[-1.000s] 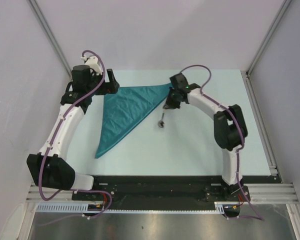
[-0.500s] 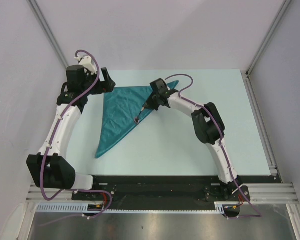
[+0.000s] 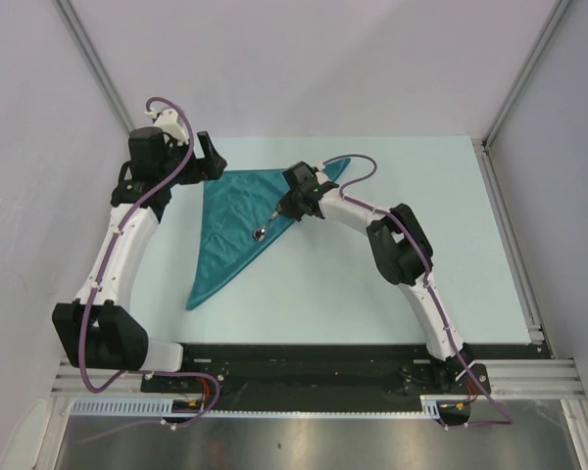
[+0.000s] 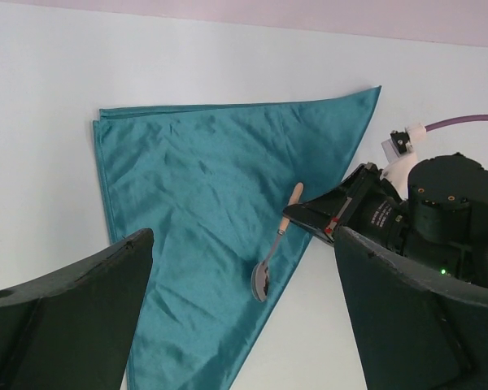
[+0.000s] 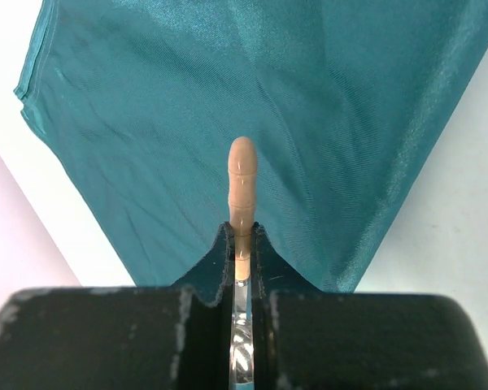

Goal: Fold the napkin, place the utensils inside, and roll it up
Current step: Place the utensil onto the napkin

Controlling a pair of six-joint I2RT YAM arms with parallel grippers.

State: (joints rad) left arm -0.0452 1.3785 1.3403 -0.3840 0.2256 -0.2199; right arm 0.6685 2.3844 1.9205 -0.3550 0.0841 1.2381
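The teal napkin [image 3: 237,220] lies flat on the table, folded into a triangle with its long edge running from the far right corner to the near left tip. My right gripper [image 3: 282,209] is shut on the spoon [image 3: 268,225] at the join of handle and metal stem. The grey bowl hangs low over the napkin's long edge. In the right wrist view the tan handle [image 5: 242,187] sticks out past the fingertips [image 5: 220,252] above the napkin [image 5: 252,73]. My left gripper [image 3: 208,157] is open and empty above the napkin's far left corner. Its view shows the napkin [image 4: 187,203] and spoon [image 4: 276,244].
The pale table surface [image 3: 398,304] spreads to the right and front of the napkin. Grey walls [image 3: 39,147] close in the left, back and right. A black rail [image 3: 314,367] with the arm bases runs along the near edge.
My right gripper has carried the spoon leftwards from over the bare table to over the napkin's long edge. The left gripper has drawn back slightly.
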